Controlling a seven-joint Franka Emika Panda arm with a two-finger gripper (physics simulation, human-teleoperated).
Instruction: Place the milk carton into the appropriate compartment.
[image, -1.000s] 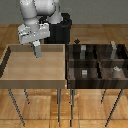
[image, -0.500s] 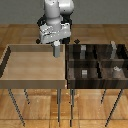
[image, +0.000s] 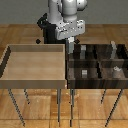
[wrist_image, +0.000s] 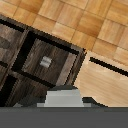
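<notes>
One arm reaches down from its base behind the light wooden tray, near the seam, its white wrist turned downward and the gripper (image: 70, 48) hanging just above the dark compartment tray's edge where it meets the light wooden tray (image: 10, 67). We see the hand upright, fingers pointing straight down, over the dark tray's corner compartment nearest the seam on the robot's side. In the wrist view the milk carton (wrist_image: 62, 96) fills the space right under the camera, grey with a paler top, raised clear of the dark tray and pinched between the fingers; the fingers themselves are mostly hidden by it, and in the exterior view the carton shows as a light grey block below the gripper. Below it the wrist view shows one of the dark tray's square compartments with a small grey cube (wrist_image: 45, 61) lying on its floor, and that cube also shows in the exterior view in a front compartment of the dark tray. Half a second ago the hand hung over the light tray, beside the dark tray's edge; a second ago it was farther still from the dark tray, so we see it has travelled steadily towards the compartments, carton held throughout.
</notes>
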